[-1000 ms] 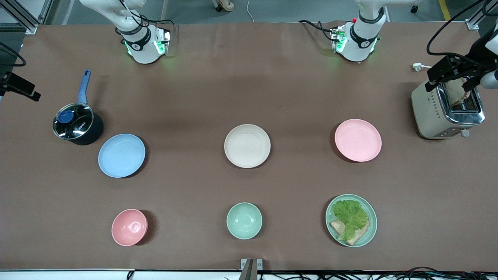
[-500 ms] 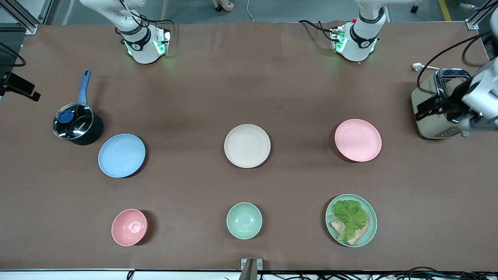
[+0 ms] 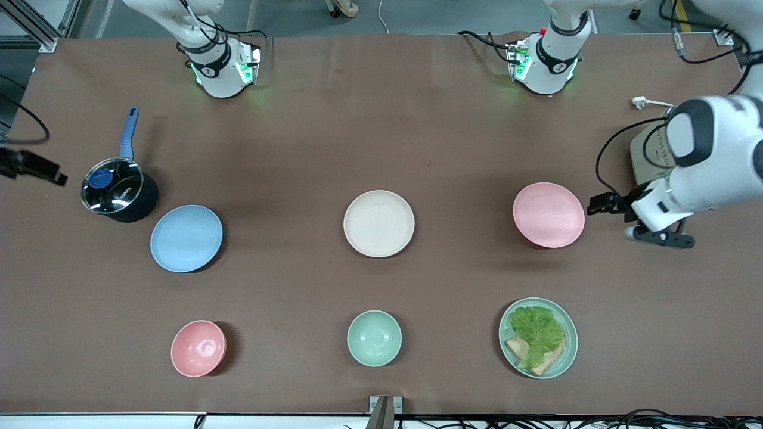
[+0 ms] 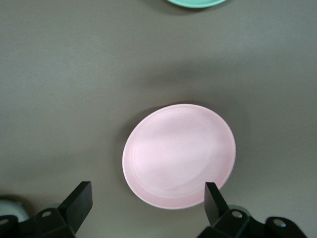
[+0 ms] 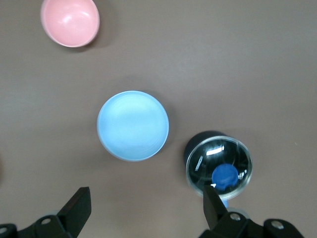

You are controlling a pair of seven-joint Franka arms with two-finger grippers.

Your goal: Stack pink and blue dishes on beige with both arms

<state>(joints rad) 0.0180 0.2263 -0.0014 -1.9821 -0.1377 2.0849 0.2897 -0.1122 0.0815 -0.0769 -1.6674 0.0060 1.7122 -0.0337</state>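
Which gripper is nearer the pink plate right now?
Left. The left gripper hangs open just beside the pink plate, toward the left arm's end. The right gripper is open high beside the lidded saucepan.

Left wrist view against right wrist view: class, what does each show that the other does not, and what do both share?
Only the left wrist view shows the pink plate, with the mint-green plate's edge. Only the right wrist view shows the blue plate, the pink bowl and the lidded saucepan. Both share the brown table and an open end effector, the left end effector and the right end effector, each holding nothing.
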